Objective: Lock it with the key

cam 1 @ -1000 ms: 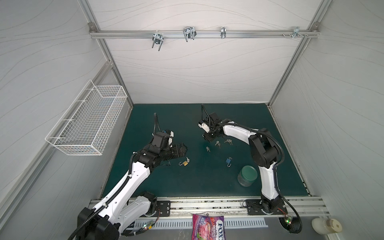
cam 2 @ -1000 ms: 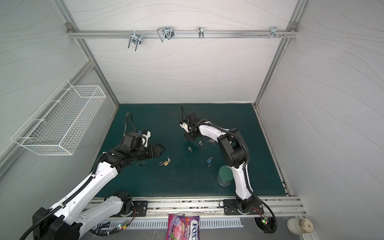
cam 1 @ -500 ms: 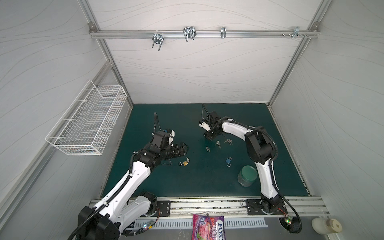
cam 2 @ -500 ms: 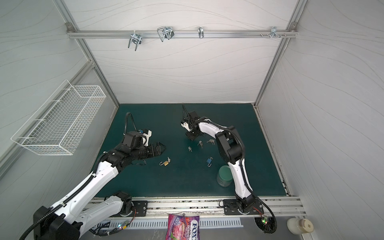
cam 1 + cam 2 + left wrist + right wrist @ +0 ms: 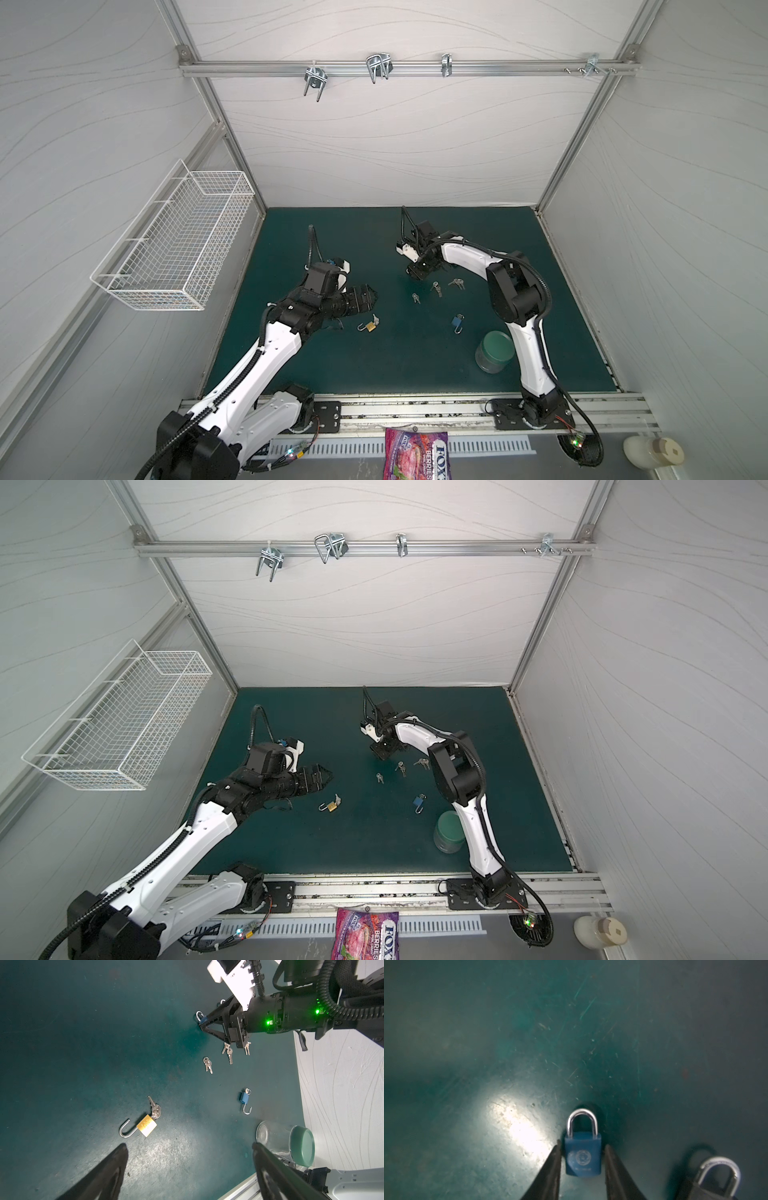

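**Padlock and Gripper Positions**

A green-lidded jar (image 5: 494,351) stands nearest the front edge of the desk (image 5: 374,365), toward the right side. Just beyond it lies an open blue padlock (image 5: 457,322), shackle swung out, with a key in its body.

Level with that, left of centre, the brass padlock (image 5: 146,1125) lies flat. Its shackle is open and a key bunch sits in its base.

The left gripper (image 5: 189,1145) hovers just beside it with its jaws spread wide and nothing in them. The brass padlock lies ahead of the fingertips, not between them.

Three loose key bunches (image 5: 436,286) lie farther in, at mid-desk.

Farthest, the right gripper (image 5: 582,1145) points down at the desk. A closed blue padlock (image 5: 582,1157) rests between its fingers (image 5: 550,1167). A thin strip of surface shows on each side, so the jaws are slightly parted, not pinching. A dark padlock (image 5: 708,1186) with a closed shackle lies just beside it.
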{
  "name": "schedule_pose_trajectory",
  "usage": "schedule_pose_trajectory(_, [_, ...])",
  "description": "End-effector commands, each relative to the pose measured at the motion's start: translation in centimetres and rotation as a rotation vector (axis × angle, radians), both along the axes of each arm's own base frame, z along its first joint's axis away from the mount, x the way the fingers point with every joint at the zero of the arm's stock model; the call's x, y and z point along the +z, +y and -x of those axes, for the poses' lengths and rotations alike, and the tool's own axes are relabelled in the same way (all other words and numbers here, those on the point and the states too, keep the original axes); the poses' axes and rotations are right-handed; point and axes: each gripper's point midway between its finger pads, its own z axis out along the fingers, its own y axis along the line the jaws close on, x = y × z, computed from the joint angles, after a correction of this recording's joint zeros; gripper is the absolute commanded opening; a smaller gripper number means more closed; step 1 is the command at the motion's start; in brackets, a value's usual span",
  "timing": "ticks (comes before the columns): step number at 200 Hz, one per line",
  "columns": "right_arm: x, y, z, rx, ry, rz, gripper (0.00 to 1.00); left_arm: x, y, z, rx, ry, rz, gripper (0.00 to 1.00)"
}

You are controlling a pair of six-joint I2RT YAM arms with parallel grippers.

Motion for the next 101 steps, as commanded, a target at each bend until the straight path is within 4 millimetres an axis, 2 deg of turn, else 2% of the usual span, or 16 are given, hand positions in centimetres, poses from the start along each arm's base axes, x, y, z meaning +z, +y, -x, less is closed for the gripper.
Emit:
schedule_pose_trajectory(1, [0.7,-0.1,0.4,0.008,0.027,-0.012,0.4,0.8,0.0,0.0,0.001,-0.029,0.02,0.94])
schedule_pose_trajectory(24, [4.1,0.0,0.6,-0.021,-0.019,-0.069,0.42,0.5,0.0,0.3,-0.003,-0.026,0.017,0.94])
schedule_pose_trajectory(49, [7.5,-2.0,2.0,-0.177,-0.068,-0.135,0.43,0.0,-0.8,0.3,-0.014,-0.025,0.043,0.92])
schedule_pose_trajectory(77, [7.9,-6.1,6.0,-0.404,-0.052,-0.175,0.42,-0.9,-3.7,0.3,-0.068,-0.029,0.049,0.9])
schedule_pose_trajectory(101, [7.3,-9.3,10.0,-0.539,-0.011,-0.173,0.41,-1.9,-7.4,0.8,-0.154,-0.015,0.056,0.9])
